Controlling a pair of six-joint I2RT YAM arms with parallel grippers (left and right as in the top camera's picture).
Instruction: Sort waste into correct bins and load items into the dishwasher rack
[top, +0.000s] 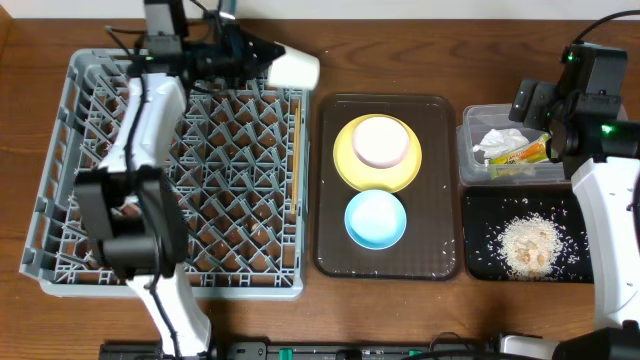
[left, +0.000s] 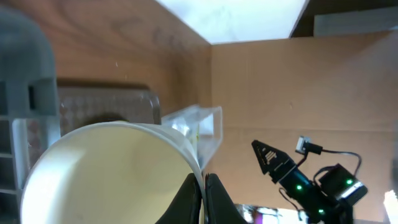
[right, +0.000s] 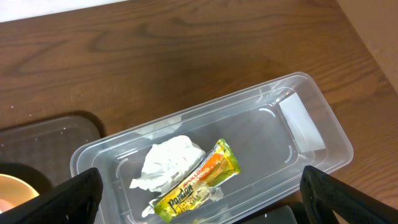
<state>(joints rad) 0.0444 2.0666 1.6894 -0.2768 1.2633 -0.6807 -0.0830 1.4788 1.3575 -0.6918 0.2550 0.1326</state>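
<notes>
Nearest my left wrist lens, the white cup (left: 112, 174) lies on its side, its thin rim pinched in the left gripper (left: 203, 190), the jaws nearly closed on the wall. It hangs by the far right corner of the dishwasher rack (top: 250, 285). I judge it light, rigid and smooth, so this rim pinch may slip. The right gripper (right: 208, 199) is spread wide and empty over the clear tub (right: 311, 87).
</notes>
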